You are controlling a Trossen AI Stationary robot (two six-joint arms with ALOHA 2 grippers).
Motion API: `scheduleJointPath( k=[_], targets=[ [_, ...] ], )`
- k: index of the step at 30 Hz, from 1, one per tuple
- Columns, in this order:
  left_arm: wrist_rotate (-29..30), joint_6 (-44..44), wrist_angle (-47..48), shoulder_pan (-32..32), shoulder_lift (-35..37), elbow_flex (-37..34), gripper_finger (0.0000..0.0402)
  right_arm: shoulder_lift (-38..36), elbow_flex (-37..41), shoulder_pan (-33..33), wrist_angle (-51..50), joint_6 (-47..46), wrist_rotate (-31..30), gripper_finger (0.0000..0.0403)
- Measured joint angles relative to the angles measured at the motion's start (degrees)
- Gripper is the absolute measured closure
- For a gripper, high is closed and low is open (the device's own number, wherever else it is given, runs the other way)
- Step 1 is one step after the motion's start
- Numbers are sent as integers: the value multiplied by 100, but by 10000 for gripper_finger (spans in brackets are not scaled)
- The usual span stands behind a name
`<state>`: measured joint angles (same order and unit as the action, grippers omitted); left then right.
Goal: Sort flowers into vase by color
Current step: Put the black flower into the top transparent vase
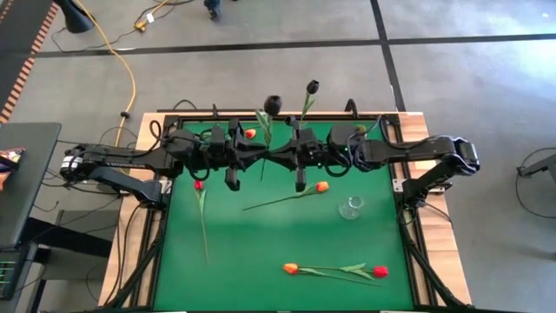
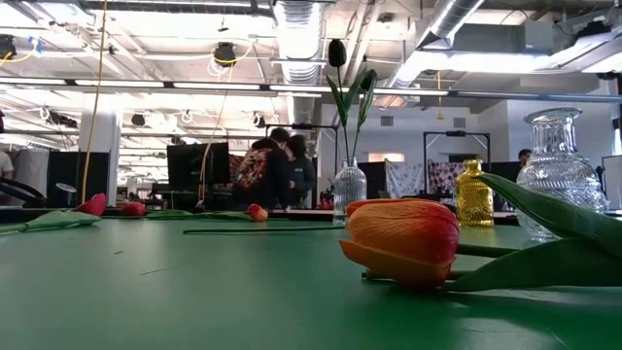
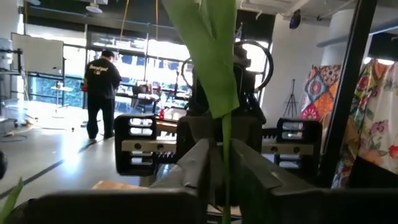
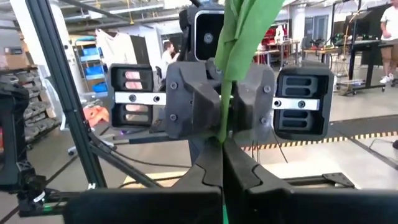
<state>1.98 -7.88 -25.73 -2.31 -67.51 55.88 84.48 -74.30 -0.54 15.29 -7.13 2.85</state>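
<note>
Both arms stretched level along the table's far edge, left gripper (image 1: 263,156) and right gripper (image 1: 280,156) facing; right clamped on flower stem (image 4: 222,118), left apparently loosened around it.

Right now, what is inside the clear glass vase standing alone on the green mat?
Nothing visible: the glass vase looks empty from above, with no stems rising from it in the low view. Its base there is covered by a tulip leaf.

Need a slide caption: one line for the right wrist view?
Right gripper shut on a green artificial tulip stem, facing the left gripper across the handover.
</note>
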Motion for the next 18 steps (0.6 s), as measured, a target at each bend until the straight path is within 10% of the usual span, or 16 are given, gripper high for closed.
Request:
scheduleJointPath(
  k=[10,18],
  targets=[
    [193,210,903,0,480,-4,250,-939,170,7,-1161,568,-625,385],
    [552,158,2225,0,1094,-4,233,-2498,2162,-138,132,585,-1531,385]
  ],
)
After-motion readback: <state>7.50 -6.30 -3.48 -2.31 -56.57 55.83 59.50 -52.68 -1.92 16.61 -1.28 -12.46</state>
